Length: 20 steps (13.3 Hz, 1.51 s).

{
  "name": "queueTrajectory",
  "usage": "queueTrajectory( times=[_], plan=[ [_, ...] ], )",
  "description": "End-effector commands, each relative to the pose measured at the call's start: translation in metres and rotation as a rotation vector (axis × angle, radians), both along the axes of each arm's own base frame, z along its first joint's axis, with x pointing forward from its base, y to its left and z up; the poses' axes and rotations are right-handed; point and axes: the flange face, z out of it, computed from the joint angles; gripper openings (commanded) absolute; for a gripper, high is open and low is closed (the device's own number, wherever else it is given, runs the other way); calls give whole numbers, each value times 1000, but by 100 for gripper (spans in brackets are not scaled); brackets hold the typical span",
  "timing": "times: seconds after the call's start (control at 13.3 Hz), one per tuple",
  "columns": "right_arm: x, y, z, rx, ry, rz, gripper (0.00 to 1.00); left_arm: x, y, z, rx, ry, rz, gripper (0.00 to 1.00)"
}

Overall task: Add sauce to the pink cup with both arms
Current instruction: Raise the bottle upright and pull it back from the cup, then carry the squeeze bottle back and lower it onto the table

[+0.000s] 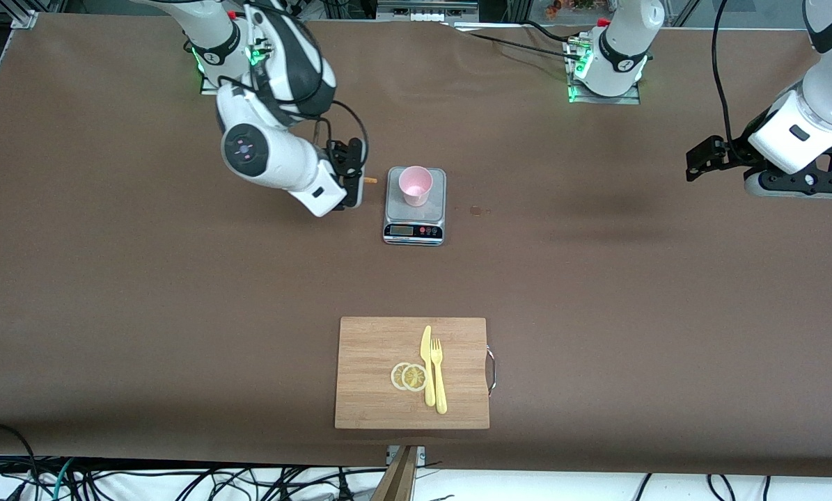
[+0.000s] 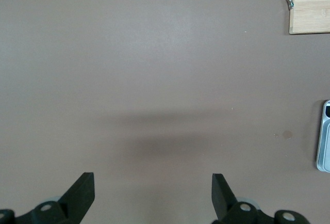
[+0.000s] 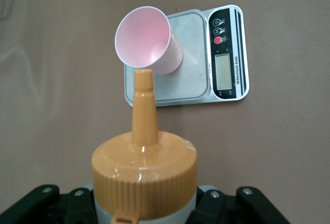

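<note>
On a brown bench [image 1: 597, 292], a grey scale [image 1: 415, 206] stands near the middle, toward the robots' bases, and the pink cup [image 1: 415, 185] stands upright on its steel plate, empty as far as the right wrist view shows. The right claw [image 1: 349, 174] hovers just beside the scale, toward the right arm's end of the bench, pinching the sauce [image 3: 144, 175] bottle; the bottle is tipped on its side so its orange nozzle [image 1: 370, 180] points at the cup, its tip short of the rim and not touching it. No sauce is seen leaving the nozzle. The left claw [image 1: 701, 158] waits in the air over bare bench at the left arm's end, well apart from the scale, its fingers [image 2: 80, 193] spread wide with nothing between them. Nearer the front camera lies a wooden board [image 1: 374, 376] with a metal handle, carrying two lemon slices [image 1: 409, 376], a yellow knife [image 1: 427, 365] and a yellow fork [image 1: 438, 376] side by side.
</note>
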Motion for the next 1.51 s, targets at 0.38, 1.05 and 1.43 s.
queueTrajectory(
  times=[0.38,1.05,1.43],
  plan=[
    [31,-114,38,239,60,60,33,3,-4,5,18,9,-27,100],
    [42,-271,31,531,35,198,33,3,-5,6,18,7,-28,100],
    [36,-340,-8,687,23,246,33,3,-5,6,18,6,-28,100]
  ],
)
